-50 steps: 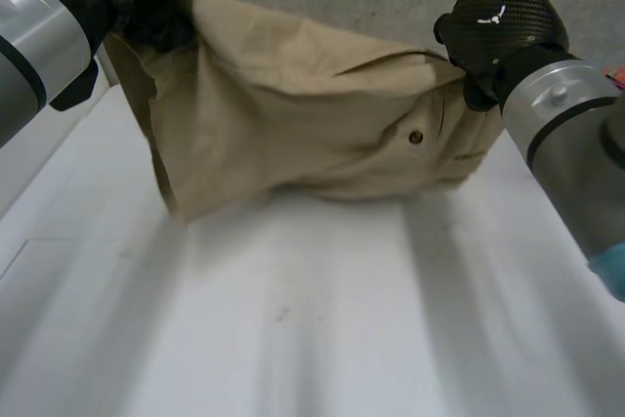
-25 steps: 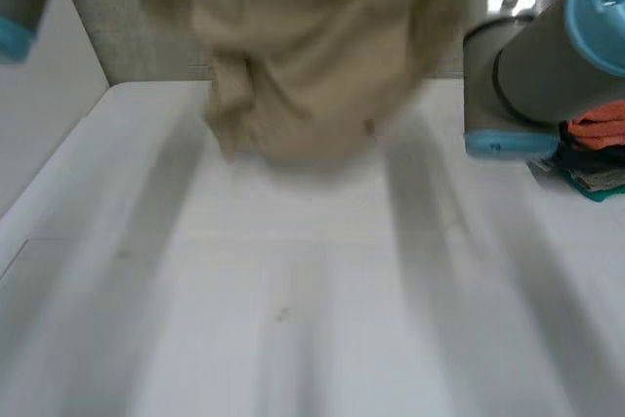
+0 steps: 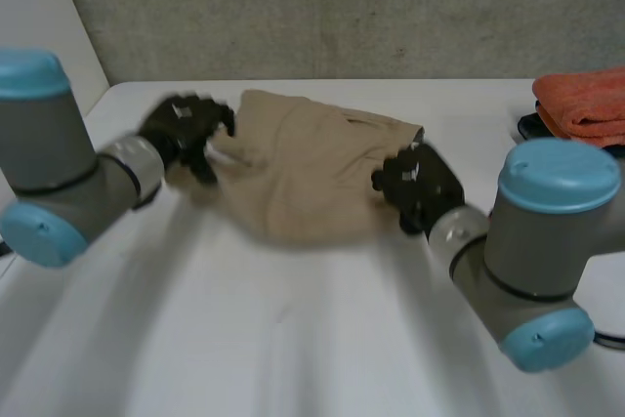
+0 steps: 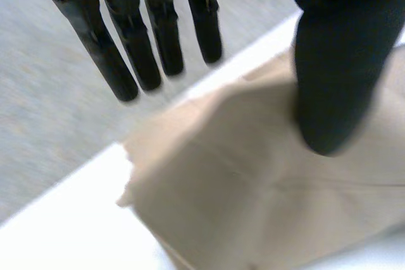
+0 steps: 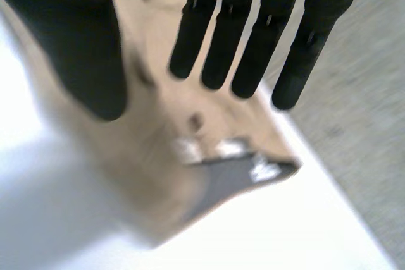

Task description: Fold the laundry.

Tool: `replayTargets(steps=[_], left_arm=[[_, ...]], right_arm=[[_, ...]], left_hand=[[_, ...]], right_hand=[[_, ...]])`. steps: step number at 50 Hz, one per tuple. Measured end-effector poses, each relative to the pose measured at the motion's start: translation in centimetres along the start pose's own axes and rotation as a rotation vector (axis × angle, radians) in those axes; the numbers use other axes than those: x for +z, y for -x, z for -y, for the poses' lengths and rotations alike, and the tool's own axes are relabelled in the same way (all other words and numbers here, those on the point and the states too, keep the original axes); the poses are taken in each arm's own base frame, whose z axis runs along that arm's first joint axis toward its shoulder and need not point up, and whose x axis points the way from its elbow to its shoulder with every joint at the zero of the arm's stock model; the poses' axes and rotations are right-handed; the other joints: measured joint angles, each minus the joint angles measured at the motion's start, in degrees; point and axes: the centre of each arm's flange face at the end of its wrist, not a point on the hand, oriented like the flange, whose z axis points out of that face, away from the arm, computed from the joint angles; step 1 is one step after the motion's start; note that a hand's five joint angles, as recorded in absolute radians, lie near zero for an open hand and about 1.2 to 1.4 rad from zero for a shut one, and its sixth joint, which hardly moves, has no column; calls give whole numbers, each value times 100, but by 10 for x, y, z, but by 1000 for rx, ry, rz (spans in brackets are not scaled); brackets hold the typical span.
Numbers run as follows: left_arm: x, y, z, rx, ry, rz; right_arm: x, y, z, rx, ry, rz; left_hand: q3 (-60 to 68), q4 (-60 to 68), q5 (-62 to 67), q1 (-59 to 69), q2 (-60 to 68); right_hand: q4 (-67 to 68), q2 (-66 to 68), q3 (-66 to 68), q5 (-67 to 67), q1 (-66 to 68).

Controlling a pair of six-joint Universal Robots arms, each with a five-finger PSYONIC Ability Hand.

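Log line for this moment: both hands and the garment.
tan garment: crumpled, lying on table | left hand: open, at its left end | right hand: open, at its right end | fold: not done

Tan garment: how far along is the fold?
Done: the tan garment lies on the table, between the two hands. In hand: nothing is gripped. The left hand is at one end and the right hand at the other, with fingers straight over the cloth in both wrist views. Left: the folding itself, judging by the rumpled, uneven outline. An orange cloth sits by the table's right edge.
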Motion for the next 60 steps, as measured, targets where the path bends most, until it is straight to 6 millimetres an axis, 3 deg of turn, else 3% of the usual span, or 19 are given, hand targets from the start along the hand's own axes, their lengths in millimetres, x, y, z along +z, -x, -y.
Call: replayTargets(steps=[5,8,15,20,25,32,36,43,48,49,50,56,60], left_arm=[[-4,-14,-16,76,64,-67],[-10,-13,-9,109,70,-66],[-37,1,18,128,60,12],[-59,4,19,117,76,46],[-82,-2,9,98,122,48],[-109,-16,-12,70,228,28],[-123,-23,-29,47,312,21],[-128,-25,-43,14,347,19],[-126,-24,-48,-15,333,13],[-125,-23,-48,-20,328,11],[-124,-23,-49,-22,326,10],[-113,-19,-52,-25,309,11],[-98,-13,-51,-16,287,20]], right_arm=[[-4,1,-11,-26,79,12],[-6,-7,-5,3,74,-20],[-18,-30,22,109,7,-73],[-26,-35,30,134,-6,-34],[-25,-32,32,121,-11,33],[-7,-24,29,54,-16,135],[12,-18,21,27,32,208],[35,-8,4,35,128,276],[48,1,-9,42,175,293],[50,3,-10,44,176,287],[51,3,-10,44,174,283],[48,-4,9,76,91,216],[30,-21,43,127,-36,137]], left_hand=[[-1041,-1123,-1140,-815,-1028],[-1710,-1759,-1746,-1435,-1678],[-1766,-1865,-1753,-1520,-1827],[-1766,-1865,-1754,-1519,-1826],[-1494,-1509,-1467,-1187,-1454],[-1049,-1034,-1002,-745,-1022],[-1037,-1025,-985,-745,-1008],[-1038,-1035,-1004,-746,-1010],[-1039,-1035,-1004,-747,-1012],[-1041,-1035,-1003,-748,-1015],[-1041,-1035,-1003,-748,-1015],[-1234,-1284,-1286,-919,-1221],[-1336,-1420,-1442,-1014,-1347]], right_hand=[[-1680,-1540,-1580,-1773,-1570],[-2060,-1910,-1916,-2155,-1894],[-2320,-2033,-2084,-2393,-2086],[-2346,-2042,-2125,-2432,-2142],[-2345,-2041,-2125,-2433,-2142],[-2337,-2041,-2125,-2372,-2142],[-2333,-2041,-2125,-2302,-2140],[-2067,-1956,-2024,-2003,-2003],[-82,119,23,-53,-108],[1160,1376,1259,1164,707],[1470,1736,1617,1464,970],[2039,2097,2072,1990,1462],[2041,2097,2072,2024,1462]])
